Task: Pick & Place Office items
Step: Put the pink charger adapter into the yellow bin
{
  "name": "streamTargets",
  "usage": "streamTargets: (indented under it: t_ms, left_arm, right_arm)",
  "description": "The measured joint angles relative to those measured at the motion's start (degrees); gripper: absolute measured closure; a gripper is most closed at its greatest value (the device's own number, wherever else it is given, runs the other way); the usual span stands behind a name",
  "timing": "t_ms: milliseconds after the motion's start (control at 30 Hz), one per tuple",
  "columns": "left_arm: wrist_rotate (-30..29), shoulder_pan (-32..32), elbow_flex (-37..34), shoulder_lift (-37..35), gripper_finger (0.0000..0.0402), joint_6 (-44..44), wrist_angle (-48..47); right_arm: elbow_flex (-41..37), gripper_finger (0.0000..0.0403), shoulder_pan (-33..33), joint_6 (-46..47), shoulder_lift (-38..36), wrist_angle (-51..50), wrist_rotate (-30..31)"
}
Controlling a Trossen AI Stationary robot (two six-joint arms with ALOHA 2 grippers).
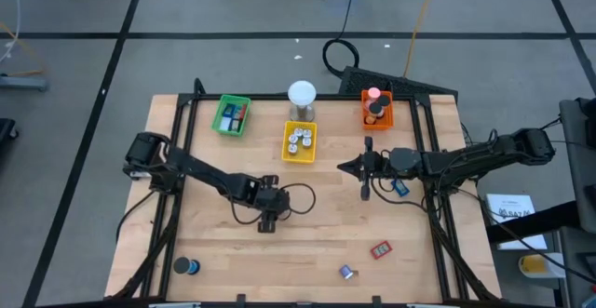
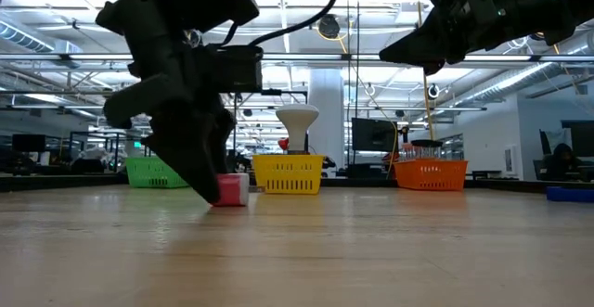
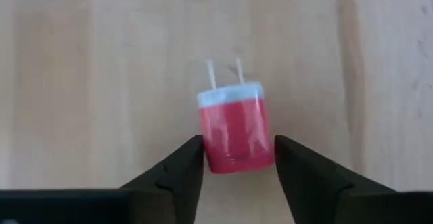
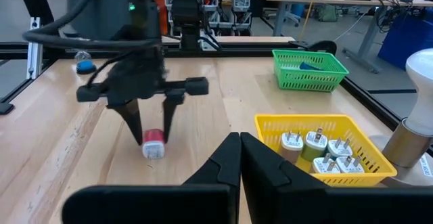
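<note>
The left gripper (image 3: pixel 237 160) stands with its fingers apart, straddling a red plug adapter (image 3: pixel 235 135) that lies on the tabletop (image 1: pixel 317 252) near centre. The right gripper (image 4: pixel 240 158) hovers with fingers pressed together, empty.

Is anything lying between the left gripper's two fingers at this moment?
Yes: a small red plug-shaped piece with a white end and two prongs lies on the wooden table between the left gripper fingers, seen in the left wrist view.
</note>
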Motion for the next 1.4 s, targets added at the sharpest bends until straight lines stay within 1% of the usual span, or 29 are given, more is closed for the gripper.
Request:
streamTargets:
  t_ms: [167, 267, 400, 567, 667, 700, 767, 800, 900, 1000, 1067, 1133, 1233, 1367, 1400]
  left_arm:
    - [-0.73, -1.35, 0.07, 1.16, 0.0271, 2.30, 2.01]
    - [-2.17, -2.01, -0.35, 1.00, 0.0272, 3.74, 5.14]
    - [-1.89, -1.78, -0.79, 0.70, 0.0272, 4.96, 10.94]
    - [-1.89, -0.77, -0.88, 1.07, 0.0272, 5.73, 12.65]
    - [-1.48, -0.50, -0.92, 0.98, 0.0272, 7.07, 14.30]
    - [-0.35, -0.39, -0.94, 0.92, 0.0272, 7.43, 15.46]
    - [3.10, 0.06, -2.07, 0.85, 0.0272, 8.18, 20.31]
    - [5.00, 0.36, -3.23, 0.83, 0.0272, 8.48, 23.54]
    - [10.37, 1.77, -7.46, 0.85, 0.0272, 8.08, 33.66]
    - [15.59, 3.66, -11.35, 0.83, 0.0272, 5.30, 42.66]
    - [18.35, 4.66, -13.59, 0.83, 0.0272, 3.48, 46.64]
    - [21.43, 5.31, -15.31, 0.83, 0.0272, 2.10, 49.96]
    - [24.14, 5.70, -16.40, 0.83, 0.0272, 0.76, 52.22]
    - [25.67, 5.43, -16.55, 0.83, 0.0272, 0.40, 53.17]
    - [25.86, 5.31, -16.55, 0.83, 0.0272, 0.42, 53.82]
  right_arm:
    - [-0.01, 0.0403, 0.01, 0.04, 0.00, -0.72, -0.06]
    - [-0.01, 0.0403, 0.08, 0.03, 0.00, -0.96, -0.06]
    - [-0.01, 0.0397, 1.83, -0.68, 0.02, -0.93, 0.87]
    - [-0.01, 0.0379, 5.09, -2.09, 0.02, -0.85, 7.01]
    - [-0.01, 0.0366, 6.86, -3.29, 0.75, -0.49, 7.59]
    - [-0.01, 0.0362, 7.59, -3.43, 1.51, -0.36, 7.59]
    - [-0.01, 0.0349, 9.43, -2.86, 4.02, -0.38, 8.03]
    - [-0.01, 0.0342, 10.61, -2.16, 6.15, -0.04, 9.43]
    - [-0.01, 0.0311, 14.26, -1.21, 14.38, 2.88, 16.06]
    - [0.50, 0.0269, 17.56, -4.22, 23.45, 9.94, 19.04]
    - [1.84, 0.0239, 19.49, -8.45, 28.66, 14.38, 19.96]
    - [4.22, 0.0210, 20.90, -13.92, 32.90, 17.73, 21.02]
    - [8.75, 0.0176, 21.96, -21.45, 37.10, 18.58, 21.14]
    - [15.26, 0.0150, 22.19, -28.48, 40.52, 16.67, 20.84]
    - [16.54, 0.0147, 21.99, -29.57, 41.13, 15.38, 19.73]
